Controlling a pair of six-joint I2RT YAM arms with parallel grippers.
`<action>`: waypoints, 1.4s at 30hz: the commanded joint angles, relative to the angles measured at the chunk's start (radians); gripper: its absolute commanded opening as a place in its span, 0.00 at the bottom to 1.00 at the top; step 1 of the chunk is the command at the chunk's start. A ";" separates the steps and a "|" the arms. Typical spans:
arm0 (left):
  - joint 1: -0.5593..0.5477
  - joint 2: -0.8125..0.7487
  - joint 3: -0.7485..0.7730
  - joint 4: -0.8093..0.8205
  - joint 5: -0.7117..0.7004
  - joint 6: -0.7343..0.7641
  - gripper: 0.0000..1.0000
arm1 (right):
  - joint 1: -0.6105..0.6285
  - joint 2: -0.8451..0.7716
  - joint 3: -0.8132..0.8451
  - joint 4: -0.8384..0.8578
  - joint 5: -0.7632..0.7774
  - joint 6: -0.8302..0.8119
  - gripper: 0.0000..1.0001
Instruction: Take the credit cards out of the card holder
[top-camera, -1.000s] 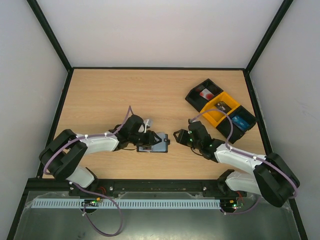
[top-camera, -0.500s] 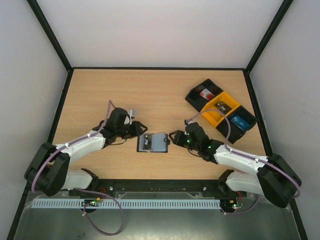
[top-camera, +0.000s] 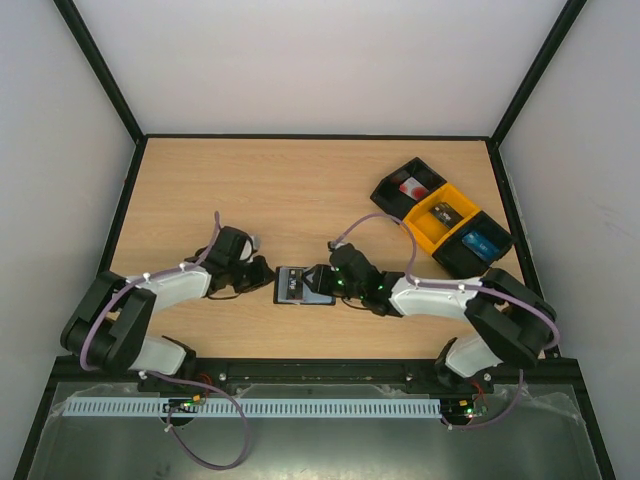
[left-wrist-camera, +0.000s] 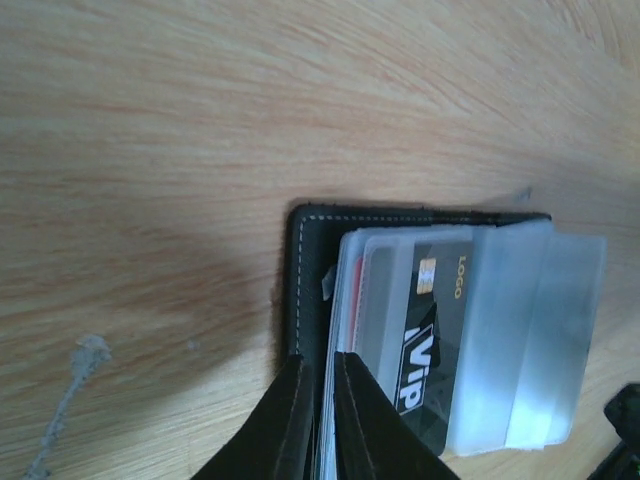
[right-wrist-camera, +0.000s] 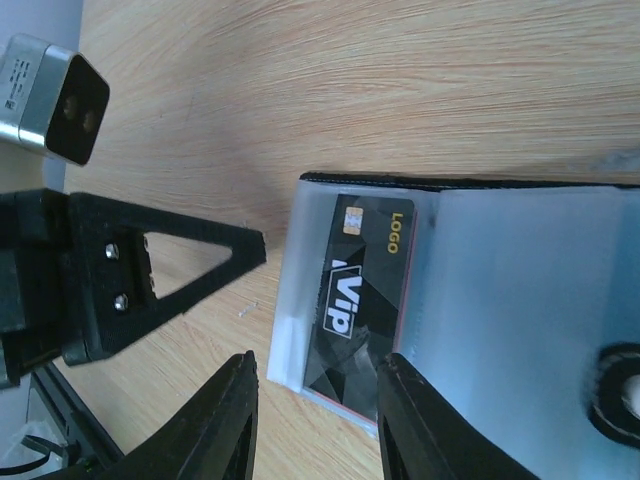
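Note:
The black card holder (top-camera: 296, 285) lies open on the wooden table, pale clear sleeves up. Its top sleeve (right-wrist-camera: 520, 300) holds a black card (right-wrist-camera: 365, 300) marked "VIP" and "LOGO", also in the left wrist view (left-wrist-camera: 430, 340). Pale cards with red show only as thin edges (left-wrist-camera: 358, 300) under the sleeves; no red round mark shows. My left gripper (left-wrist-camera: 320, 400) is shut, its tips at the holder's left edge (left-wrist-camera: 305, 270); the right wrist view shows wood between its fingers (right-wrist-camera: 190, 265) and the holder. My right gripper (right-wrist-camera: 320, 420) is open over the sleeve's end, straddling the black card.
A row of open bins stands at the back right: a black one (top-camera: 395, 180) with a white and red item, a yellow one (top-camera: 425, 230), and another black one (top-camera: 455, 258) with a blue item. The arms meet at the table's front middle.
My left gripper left the holder, swung back left, then returned to its left edge. My right gripper moved left, from beside the holder to over its sleeves.

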 joint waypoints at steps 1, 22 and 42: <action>-0.001 0.009 -0.031 0.072 0.085 0.005 0.07 | 0.010 0.067 0.050 0.046 -0.004 0.009 0.33; -0.114 0.036 -0.056 0.168 0.064 -0.077 0.07 | 0.023 0.251 0.016 0.127 0.001 0.021 0.33; -0.141 0.064 0.003 0.118 0.006 -0.060 0.15 | 0.023 0.291 0.028 0.146 -0.017 0.000 0.27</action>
